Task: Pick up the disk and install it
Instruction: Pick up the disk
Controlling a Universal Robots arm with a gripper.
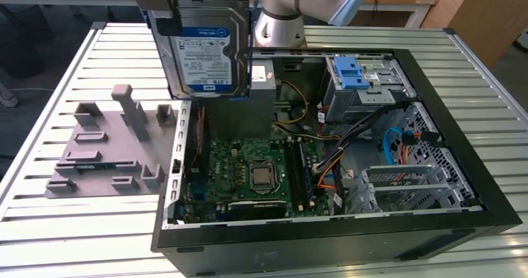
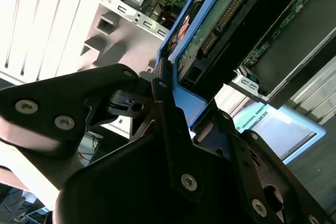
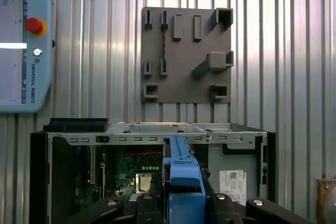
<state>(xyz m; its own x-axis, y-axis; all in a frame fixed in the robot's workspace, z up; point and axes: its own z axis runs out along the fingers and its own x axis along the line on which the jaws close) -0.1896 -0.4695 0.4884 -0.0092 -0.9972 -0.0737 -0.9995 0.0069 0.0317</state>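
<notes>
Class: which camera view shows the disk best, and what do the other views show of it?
The exterior view: the disk hangs upright, whole, label facing the camera. The second wrist view shows its circuit-board side; the first wrist view shows its blue frame edge-on.

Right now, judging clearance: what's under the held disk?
In the first wrist view, motherboard and power supply show beside it; directly beneath is covered by disk and claw.
</notes>
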